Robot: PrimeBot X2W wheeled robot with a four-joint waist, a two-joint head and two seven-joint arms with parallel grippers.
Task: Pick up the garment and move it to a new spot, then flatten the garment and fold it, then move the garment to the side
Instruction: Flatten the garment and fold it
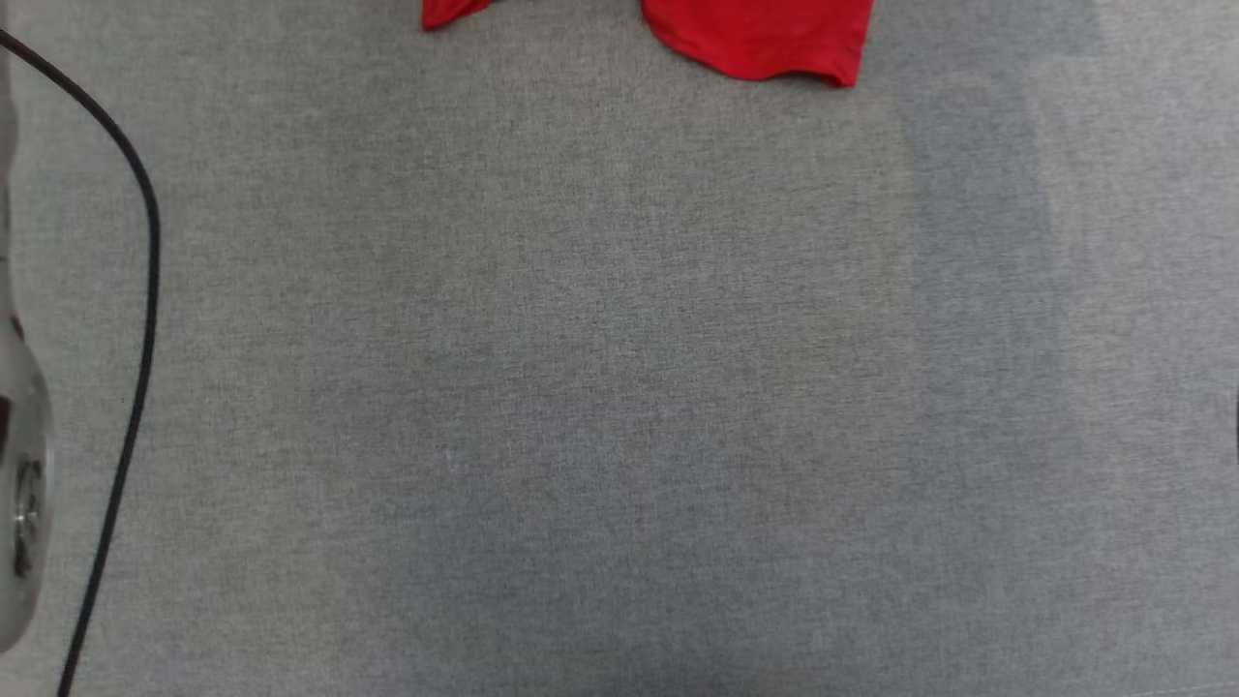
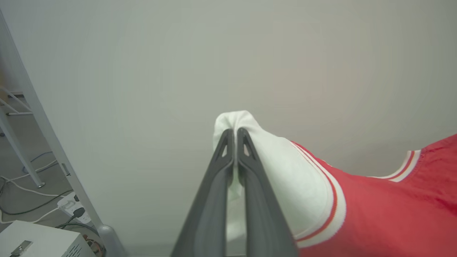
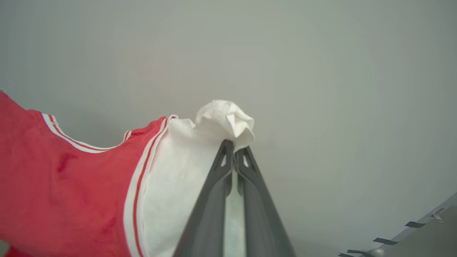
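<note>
Left hand (image 2: 235, 132): fingers together, clamped on a white sleeve of the shirt (image 2: 375, 214). Right hand (image 3: 234, 145): same, pinched on the other white sleeve, cloth bunched past the tips. Red body runs off sideways from each sleeve, striped trim at the seams.

Head view: grey cloth-covered counter (image 1: 619, 387), red hem at the top edge; touching or not, can't tell. Black cable (image 1: 145, 290) and pale forearm (image 1: 19, 465) at left.

Beyond: plain pale wall (image 2: 178, 53). Left wrist view also has a white frame leg (image 2: 46, 142), floor cables (image 2: 21, 189), power strip (image 2: 69, 205) and white box (image 2: 39, 241).
</note>
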